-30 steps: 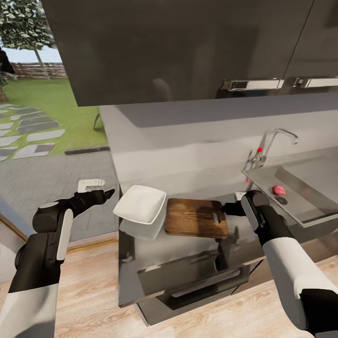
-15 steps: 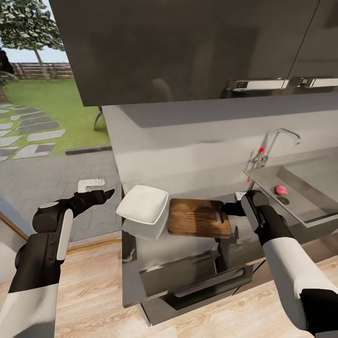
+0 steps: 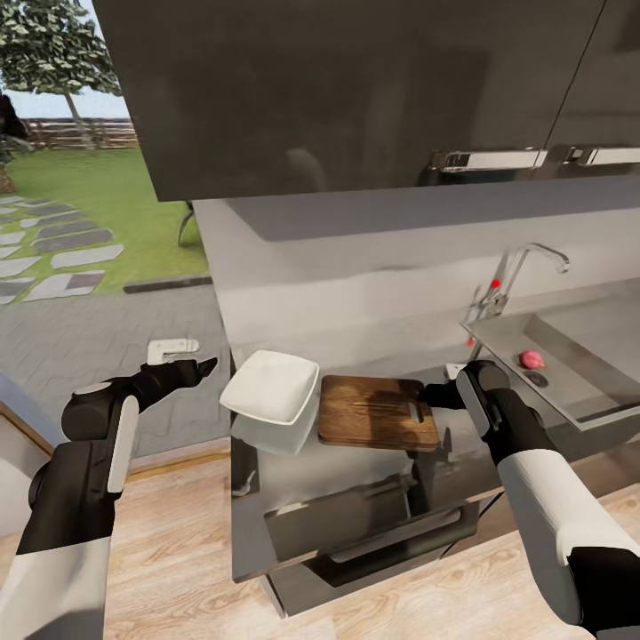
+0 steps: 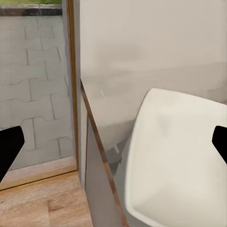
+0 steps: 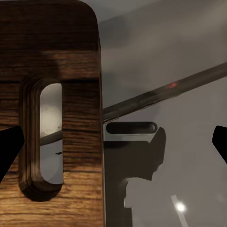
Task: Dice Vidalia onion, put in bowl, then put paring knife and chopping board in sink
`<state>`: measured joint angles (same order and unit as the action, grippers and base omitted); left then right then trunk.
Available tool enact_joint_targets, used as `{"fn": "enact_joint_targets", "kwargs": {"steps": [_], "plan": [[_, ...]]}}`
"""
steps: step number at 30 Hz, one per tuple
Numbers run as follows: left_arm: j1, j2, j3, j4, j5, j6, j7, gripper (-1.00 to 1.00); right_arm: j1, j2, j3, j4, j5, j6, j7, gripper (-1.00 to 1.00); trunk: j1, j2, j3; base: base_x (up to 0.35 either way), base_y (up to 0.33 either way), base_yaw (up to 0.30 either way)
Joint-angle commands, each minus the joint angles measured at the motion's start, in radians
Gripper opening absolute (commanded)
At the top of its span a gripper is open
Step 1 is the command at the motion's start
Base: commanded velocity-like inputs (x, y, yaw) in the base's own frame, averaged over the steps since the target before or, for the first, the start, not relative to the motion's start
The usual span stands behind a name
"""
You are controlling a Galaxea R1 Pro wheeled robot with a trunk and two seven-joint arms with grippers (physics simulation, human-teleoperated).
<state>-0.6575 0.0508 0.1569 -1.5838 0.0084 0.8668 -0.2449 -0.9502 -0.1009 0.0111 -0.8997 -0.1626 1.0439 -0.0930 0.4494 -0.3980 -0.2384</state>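
Vidalia onion (image 3: 531,359): pinkish-red bulb in sink (image 3: 582,356); no legible markings; left gripper (image 4: 113,142), right gripper (image 5: 113,144) both spread, empty

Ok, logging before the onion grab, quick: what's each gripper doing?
Left gripper: open, empty, left of the bowl.
Right gripper: open, empty, by the chopping board.

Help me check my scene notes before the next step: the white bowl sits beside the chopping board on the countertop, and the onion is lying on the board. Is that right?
Not quite. The bowl does sit beside the chopping board on the countertop, but the onion is not on the board: the head view shows it lying in the sink, near the drain. The board's top is bare.
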Motion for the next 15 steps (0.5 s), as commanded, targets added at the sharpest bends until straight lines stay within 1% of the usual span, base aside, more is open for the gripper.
{"fn": "enact_joint_targets", "kwargs": {"steps": [1, 15], "plan": [[-0.001, 0.000, 0.001, -0.001, 0.001, 0.006, -0.004, 1.00, -0.001, 0.000, 0.001, -0.001, -0.011, 0.003, -0.010, 1.00, 0.001, -0.002, -0.003, 0.000, 0.000, 0.000], [-0.001, 0.000, 0.001, -0.001, 0.001, 0.006, -0.004, 1.00, -0.001, 0.000, 0.001, -0.001, -0.011, 0.003, -0.010, 1.00, 0.001, -0.002, -0.013, 0.000, 0.000, 0.000]]}}
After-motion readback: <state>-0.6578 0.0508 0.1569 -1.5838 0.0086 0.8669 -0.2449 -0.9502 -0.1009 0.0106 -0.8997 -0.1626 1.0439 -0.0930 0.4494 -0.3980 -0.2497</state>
